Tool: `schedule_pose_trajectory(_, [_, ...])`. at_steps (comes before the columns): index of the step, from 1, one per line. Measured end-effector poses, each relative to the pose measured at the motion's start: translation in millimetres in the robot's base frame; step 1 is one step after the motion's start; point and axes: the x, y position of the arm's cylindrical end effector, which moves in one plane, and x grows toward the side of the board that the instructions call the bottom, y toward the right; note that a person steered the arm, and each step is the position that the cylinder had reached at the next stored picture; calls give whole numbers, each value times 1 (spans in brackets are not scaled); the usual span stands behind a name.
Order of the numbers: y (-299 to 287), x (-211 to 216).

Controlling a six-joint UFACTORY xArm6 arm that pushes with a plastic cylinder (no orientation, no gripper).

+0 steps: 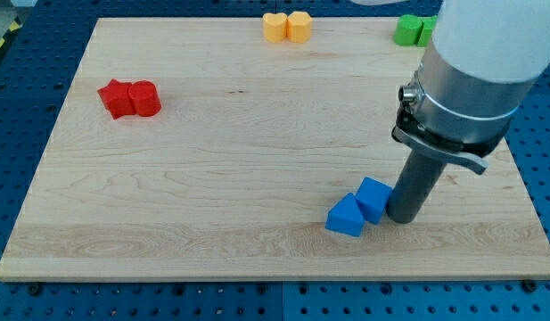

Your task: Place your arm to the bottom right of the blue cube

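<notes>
The blue cube lies on the wooden board at the view's lower right. A second blue block, wedge-shaped, touches it on its lower left. My tip stands on the board right beside the cube, at its right and slightly below, touching or nearly touching it. The dark rod rises from there into the grey arm body at the view's upper right.
Two red blocks sit together at the view's upper left. Two yellow blocks sit at the top middle edge. Two green blocks sit at the top right, partly hidden by the arm. Blue perforated table surrounds the board.
</notes>
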Motion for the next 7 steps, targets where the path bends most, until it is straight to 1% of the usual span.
schedule_pose_trajectory(2, [-2, -18])
schedule_pose_trajectory(3, [-2, -18])
schedule_pose_trajectory(5, [12, 2])
schedule_pose_trajectory(7, [10, 3])
